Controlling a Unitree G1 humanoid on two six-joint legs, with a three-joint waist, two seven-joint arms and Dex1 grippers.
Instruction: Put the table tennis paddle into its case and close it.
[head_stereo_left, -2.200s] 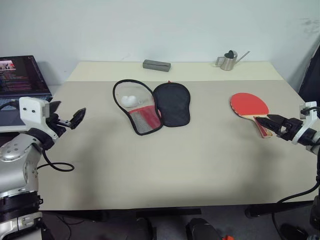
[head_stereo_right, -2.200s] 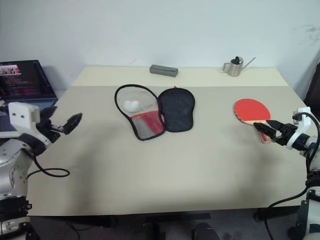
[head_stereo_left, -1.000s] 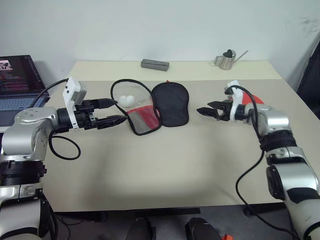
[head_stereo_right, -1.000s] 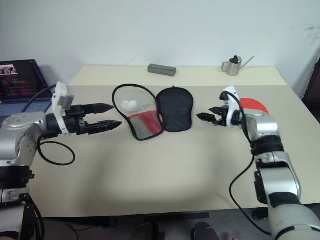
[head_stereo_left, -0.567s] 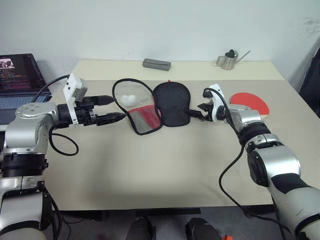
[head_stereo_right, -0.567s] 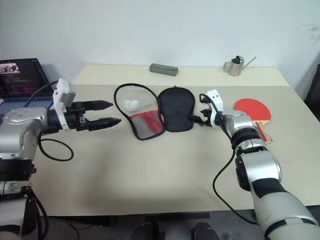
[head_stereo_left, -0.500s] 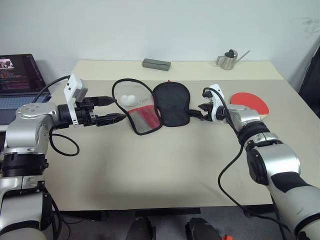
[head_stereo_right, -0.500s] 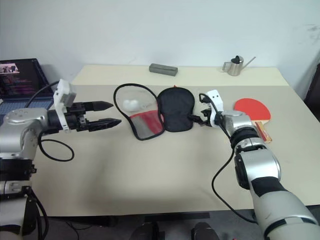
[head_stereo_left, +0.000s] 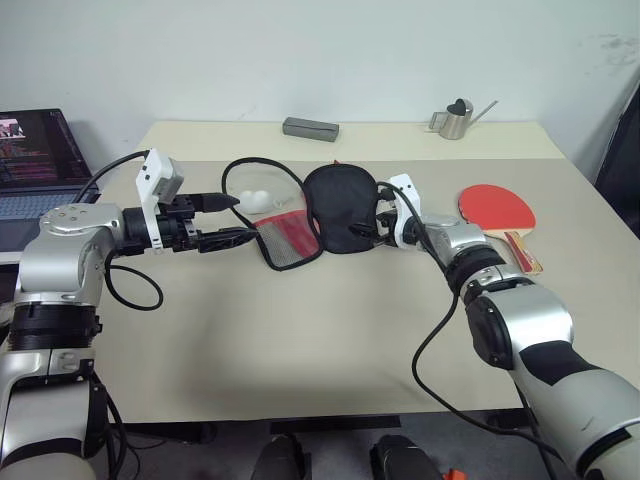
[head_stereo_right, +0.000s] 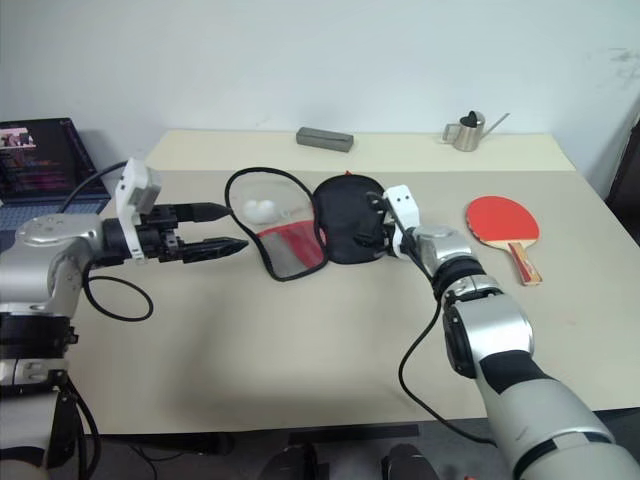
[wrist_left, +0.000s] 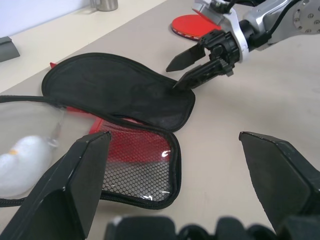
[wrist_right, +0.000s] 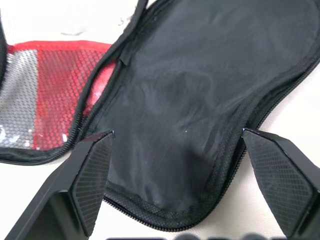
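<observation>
The case (head_stereo_left: 305, 212) lies unzipped and spread at the table's (head_stereo_left: 330, 330) middle; the table tennis paddle (head_stereo_left: 500, 215) lies well right. The right gripper (wrist_left: 192, 67), jaws open, reaches the black flap's near edge; the left wrist view shows one fingertip (wrist_left: 182, 84) there. The left gripper (head_stereo_left: 225, 222) hovers open at the case's left.

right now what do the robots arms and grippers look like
Both arms are silver-grey metal with black joints and a loose black cable looping along each. The left gripper and right gripper each have two black pointed fingers and a white block at the wrist.
</observation>
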